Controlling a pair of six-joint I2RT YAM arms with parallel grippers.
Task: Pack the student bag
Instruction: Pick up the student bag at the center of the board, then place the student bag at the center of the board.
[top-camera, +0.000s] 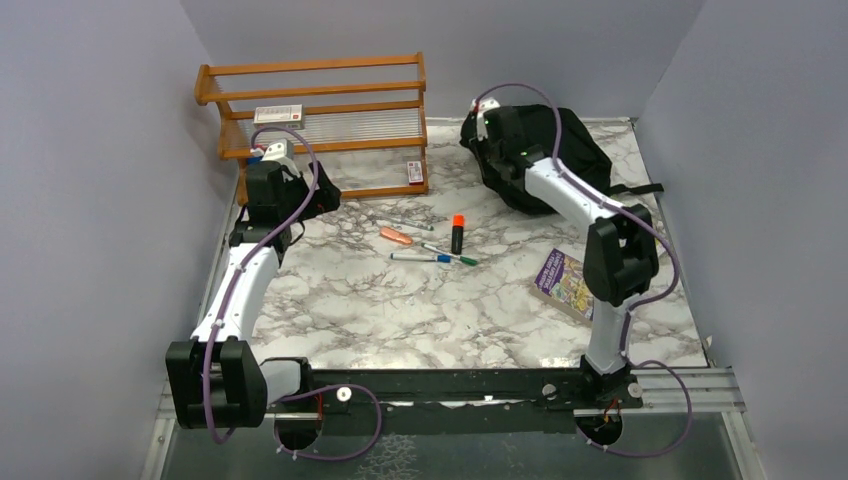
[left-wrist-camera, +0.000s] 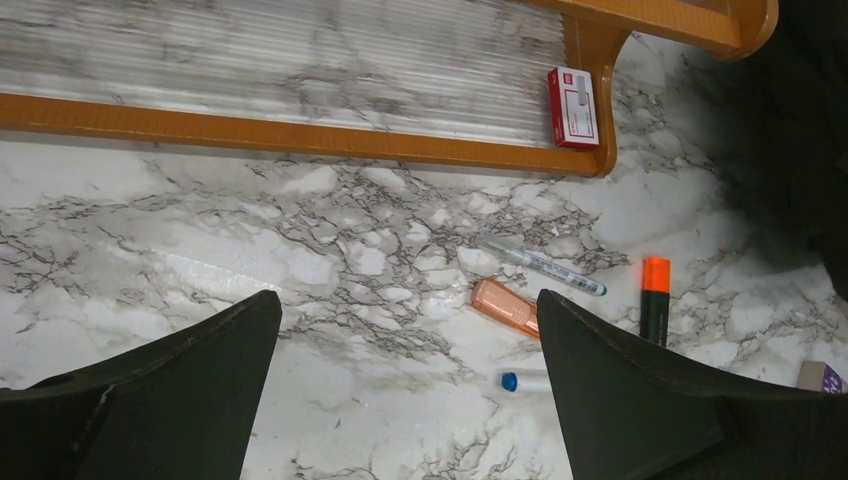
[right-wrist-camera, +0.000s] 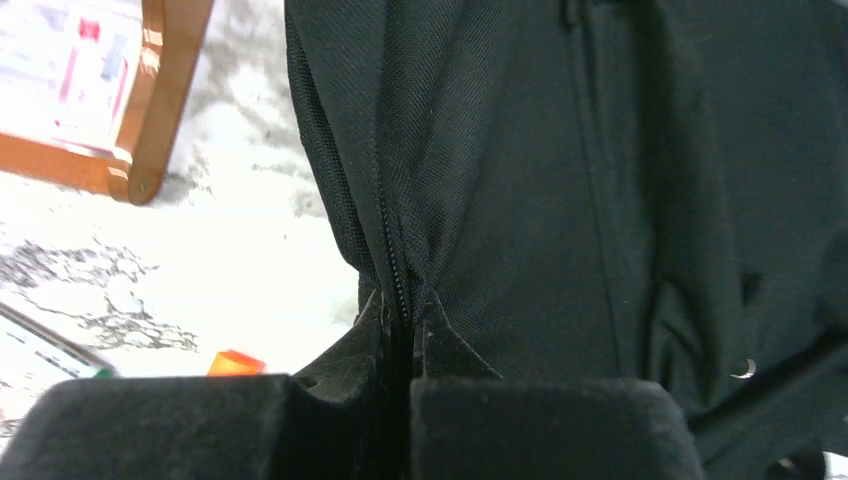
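The student bag (top-camera: 572, 150), a large black fabric backpack, lies at the back right of the marble table (top-camera: 350, 310). My right gripper (top-camera: 497, 128) is at the bag's left edge and is shut on a fold of its fabric along the zipper (right-wrist-camera: 395, 270). My left gripper (top-camera: 322, 196) hangs open and empty above the table in front of the wooden rack. Its fingers (left-wrist-camera: 620, 380) frame bare marble, with the pens just to the right. Pens lie mid-table: an orange highlighter (top-camera: 457, 233), a peach marker (top-camera: 395, 236), a blue-capped pen (top-camera: 420, 257) and a green-capped pen (top-camera: 450, 254).
A wooden rack (top-camera: 320, 120) stands at the back left, with a white box (top-camera: 277, 113) on its shelf and a small red and white box (top-camera: 415, 172) at its foot. A purple book (top-camera: 562, 282) lies at the right front. A silver pen (left-wrist-camera: 541, 266) lies near the rack.
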